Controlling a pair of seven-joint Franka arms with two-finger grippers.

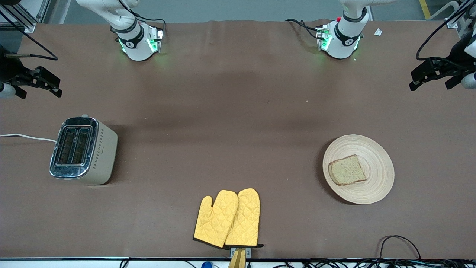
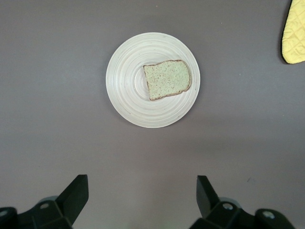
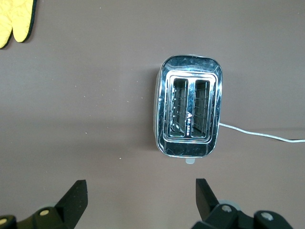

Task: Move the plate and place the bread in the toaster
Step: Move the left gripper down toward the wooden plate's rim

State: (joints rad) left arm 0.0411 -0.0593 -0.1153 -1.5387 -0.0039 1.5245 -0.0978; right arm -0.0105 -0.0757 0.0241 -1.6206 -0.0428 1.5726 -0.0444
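Nothing is done yet, as I judge it. The bread (image 1: 347,170) lies on the plate (image 1: 375,186) toward my left arm's end of the table (image 1: 230,111), well apart from the toaster (image 1: 84,150) at my right arm's end, whose two slots look empty. My left hand (image 2: 140,191) hangs open above the table near the plate; my right hand (image 3: 138,193) hangs open near the toaster. Both jobs remain. The front view cuts off both hands at its edges, and the toaster's cord (image 1: 26,137) runs out of view.
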